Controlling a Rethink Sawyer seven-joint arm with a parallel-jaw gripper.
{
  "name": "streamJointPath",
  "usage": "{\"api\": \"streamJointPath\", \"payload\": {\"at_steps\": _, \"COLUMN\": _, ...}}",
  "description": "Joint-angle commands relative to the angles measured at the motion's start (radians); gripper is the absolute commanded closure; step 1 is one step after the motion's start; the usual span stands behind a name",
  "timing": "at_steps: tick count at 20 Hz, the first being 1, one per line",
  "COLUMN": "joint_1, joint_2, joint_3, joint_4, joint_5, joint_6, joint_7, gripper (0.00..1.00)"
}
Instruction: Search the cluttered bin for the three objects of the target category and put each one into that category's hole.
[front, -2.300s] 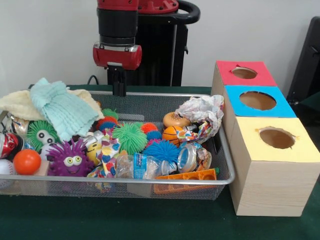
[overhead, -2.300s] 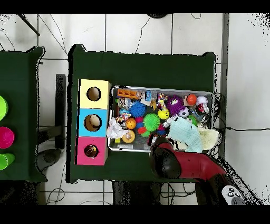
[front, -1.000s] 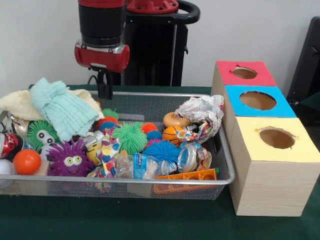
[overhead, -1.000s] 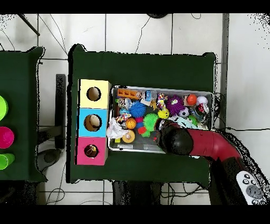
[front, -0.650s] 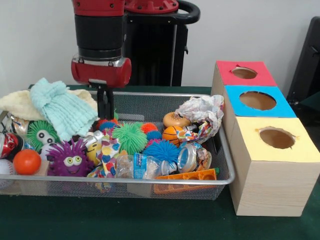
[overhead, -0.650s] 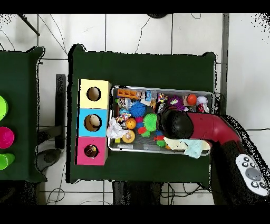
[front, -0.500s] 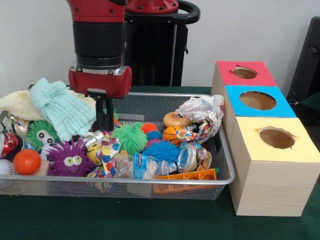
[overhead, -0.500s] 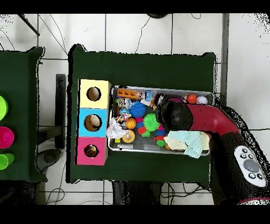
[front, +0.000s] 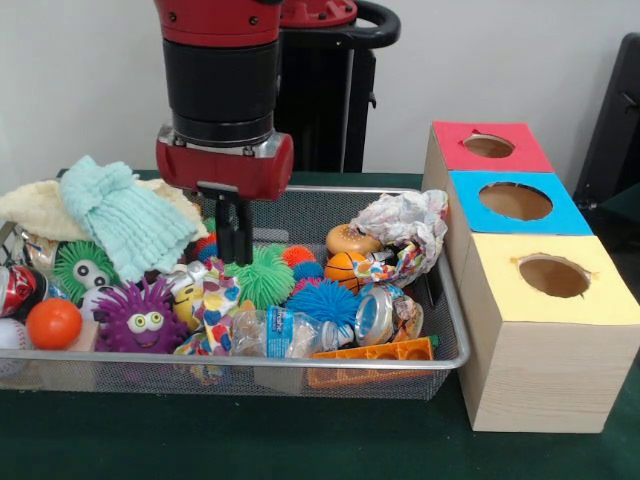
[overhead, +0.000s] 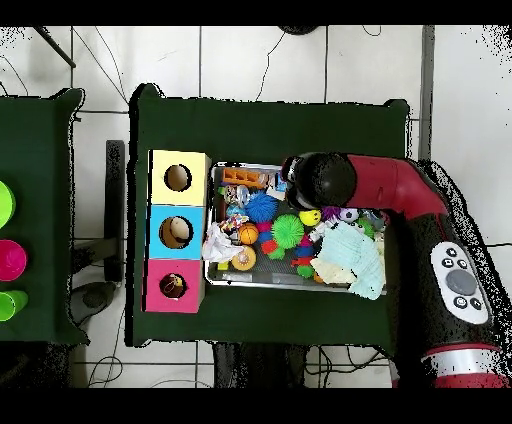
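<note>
Clutter fills the wire bin (front: 455, 330) on my green counter (front: 250, 440), so I read it from the near rim back. Nearest sit an orange tray (front: 375, 353), a crushed plastic bottle (front: 285, 333), a purple spiky ball (front: 140, 318) with eyes and a smooth orange ball (front: 54, 323). Behind them lie a blue spiky ball (front: 322, 300) and a green spiky ball (front: 262, 277); I take the spiky balls for the likely targets, though the category is not given. They look light, soft and springy; I would pinch one across its middle, pressing through the bristles, since a shallow hold would slip. The gripper (front: 234, 250) points straight down from the upright red and black arm (front: 222, 90), its tip just above the toys beside the green ball. I cannot tell whether the jaws are open or closed. Further back are a teal cloth (front: 125, 220) and crumpled paper (front: 405, 225). To the side stands the wooden box (front: 530, 370) with yellow, blue and red holes.
</note>
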Motion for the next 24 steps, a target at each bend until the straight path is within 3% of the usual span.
{"api": "streamJointPath", "payload": {"at_steps": 1, "joint_1": 0.027, "joint_2": 0.131, "joint_3": 0.023, "joint_4": -0.148, "joint_5": 0.024, "joint_6": 0.115, "joint_7": -0.020, "gripper": 1.00}}
{"api": "streamJointPath", "payload": {"at_steps": 6, "joint_1": 0.034, "joint_2": 0.152, "joint_3": 0.007, "joint_4": -0.131, "joint_5": 0.013, "joint_6": 0.089, "joint_7": -0.021, "gripper": 1.00}}
{"api": "streamJointPath", "payload": {"at_steps": 11, "joint_1": 0.023, "joint_2": 0.159, "joint_3": -0.036, "joint_4": -0.122, "joint_5": 0.008, "joint_6": 0.001, "joint_7": 0.055, "gripper": 1.00}}
{"api": "streamJointPath", "payload": {"at_steps": 13, "joint_1": 0.040, "joint_2": 0.165, "joint_3": -0.071, "joint_4": -0.153, "joint_5": -0.021, "joint_6": 0.027, "joint_7": 0.063, "gripper": 1.00}}
{"api": "streamJointPath", "payload": {"at_steps": 17, "joint_1": 0.070, "joint_2": 0.143, "joint_3": -0.128, "joint_4": -0.144, "joint_5": -0.050, "joint_6": 0.103, "joint_7": 0.054, "gripper": 1.00}}
{"api": "streamJointPath", "payload": {"at_steps": 24, "joint_1": 0.079, "joint_2": 0.136, "joint_3": -0.161, "joint_4": -0.125, "joint_5": -0.037, "joint_6": 0.092, "joint_7": 0.041, "gripper": 1.00}}
